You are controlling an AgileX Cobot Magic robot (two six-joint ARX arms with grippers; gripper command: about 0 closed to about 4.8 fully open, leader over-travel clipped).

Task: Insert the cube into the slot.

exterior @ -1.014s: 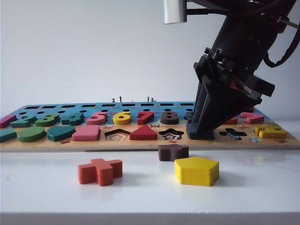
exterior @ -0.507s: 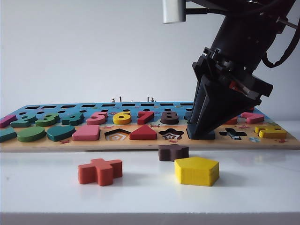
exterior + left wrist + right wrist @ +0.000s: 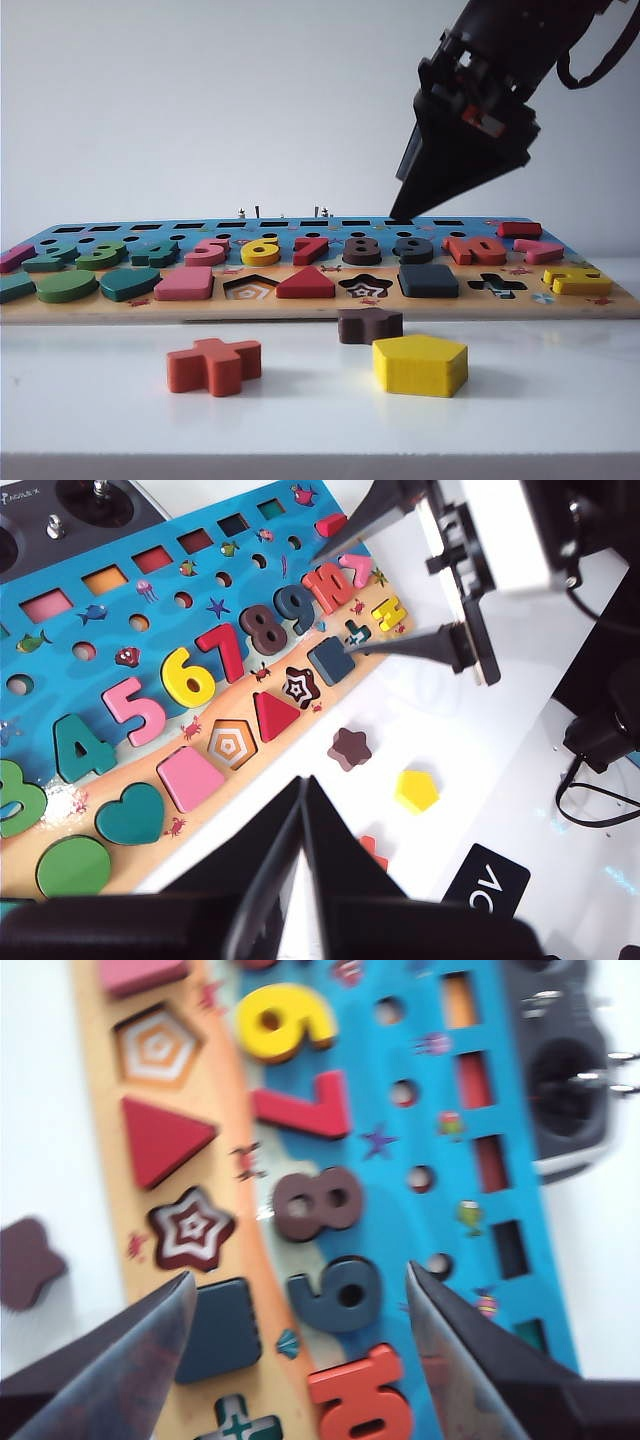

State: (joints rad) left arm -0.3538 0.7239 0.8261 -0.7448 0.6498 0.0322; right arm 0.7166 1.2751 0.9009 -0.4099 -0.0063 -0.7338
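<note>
Nearest the exterior camera, on the bare white table (image 3: 560,420), lie three loose blocks: an orange cross (image 3: 214,365), a yellow pentagon (image 3: 420,364) and, just behind it, a dark brown star (image 3: 369,325) near the board's front edge. Behind them the wooden puzzle board (image 3: 300,305) carries the task's piece: the cube (image 3: 428,281) sits in the front row between the star-shaped recess (image 3: 366,287) and the cross-shaped recess (image 3: 497,286), lying flat and apparently seated in the slot, whose checkerboard floor is no longer visible in any view. In my judgement the insertion is done, and any coming move is a retreat rather than a grasp. The right gripper (image 3: 440,190) hangs above and slightly behind the cube, clear of it, its dark fingers pointing down toward the board; the cube lies below it, toward the board's front edge. The right wrist view shows what the exterior view cannot: the two fingers (image 3: 120,1360) stand wide apart with nothing between them, and the cube (image 3: 220,1330) lies just inside one finger, square with the board's edge. The left gripper (image 3: 300,810) is held well back over the table's near side, far from the cube, its jaws together and empty; from there its camera confirms the right fingers (image 3: 400,645) spread above the cube (image 3: 331,661). The right arm is plainly the nearer.
</note>
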